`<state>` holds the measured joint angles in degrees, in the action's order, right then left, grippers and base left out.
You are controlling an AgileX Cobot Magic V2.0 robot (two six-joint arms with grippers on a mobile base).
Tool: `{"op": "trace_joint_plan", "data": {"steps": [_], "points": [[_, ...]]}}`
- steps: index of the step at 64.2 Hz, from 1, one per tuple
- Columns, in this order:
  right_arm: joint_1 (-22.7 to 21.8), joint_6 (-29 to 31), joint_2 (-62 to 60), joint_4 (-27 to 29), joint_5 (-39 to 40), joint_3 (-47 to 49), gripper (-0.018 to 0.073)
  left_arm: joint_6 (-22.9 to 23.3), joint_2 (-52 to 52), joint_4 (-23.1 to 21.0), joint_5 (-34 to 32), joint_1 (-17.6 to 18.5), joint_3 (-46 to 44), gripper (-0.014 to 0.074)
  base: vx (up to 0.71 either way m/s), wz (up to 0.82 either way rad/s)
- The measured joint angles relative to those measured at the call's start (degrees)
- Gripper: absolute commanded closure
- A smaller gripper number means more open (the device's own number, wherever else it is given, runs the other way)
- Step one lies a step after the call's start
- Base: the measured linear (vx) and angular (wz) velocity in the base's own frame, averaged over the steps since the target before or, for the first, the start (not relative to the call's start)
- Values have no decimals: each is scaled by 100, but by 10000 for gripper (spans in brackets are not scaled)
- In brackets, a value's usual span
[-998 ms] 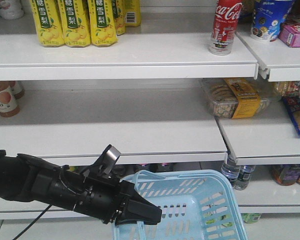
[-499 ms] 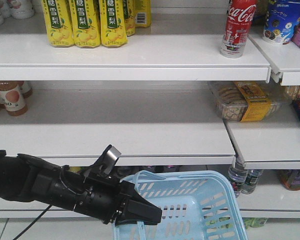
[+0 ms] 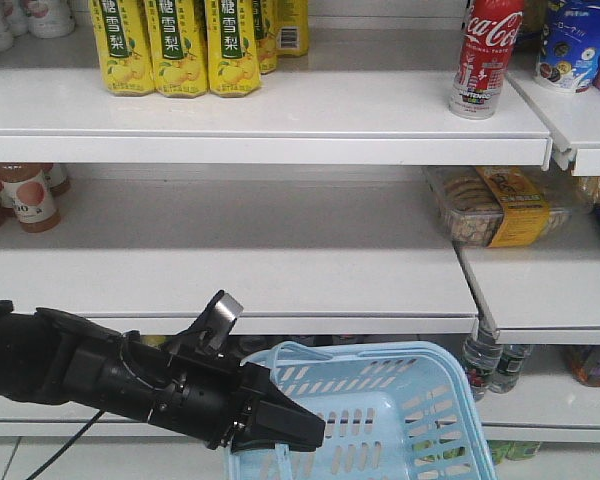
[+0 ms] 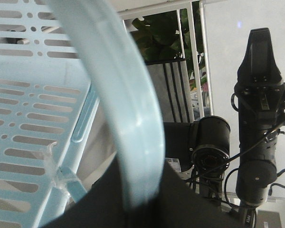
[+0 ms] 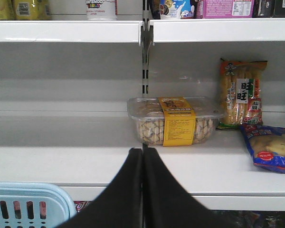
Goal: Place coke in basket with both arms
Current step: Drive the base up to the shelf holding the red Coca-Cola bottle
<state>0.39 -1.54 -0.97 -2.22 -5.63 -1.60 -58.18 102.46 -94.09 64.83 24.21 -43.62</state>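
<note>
Left gripper: extended low rightward, clamped on basket handle. Right gripper: fingers pressed together. Coke: upright on top shelf, neck cropped.

The left gripper points rightward, fingers clamped; the right gripper has fingers pressed together.

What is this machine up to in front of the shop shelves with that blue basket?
The robot's left gripper is clamped on the handle of the light blue basket, holding it up below the shelves. The red coke it is meant to collect stands on the top shelf, untouched. The right gripper is shut and empty, pointing toward a clear snack box. The coke is not in the basket yet.
</note>
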Motion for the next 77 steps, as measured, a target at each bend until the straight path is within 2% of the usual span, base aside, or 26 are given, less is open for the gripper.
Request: {"op": "trace_joint_plan", "data": {"steps": [77], "points": [[0, 0, 0, 0, 0, 0, 569, 0, 0, 0, 0, 0, 0, 602, 3, 2]]}}
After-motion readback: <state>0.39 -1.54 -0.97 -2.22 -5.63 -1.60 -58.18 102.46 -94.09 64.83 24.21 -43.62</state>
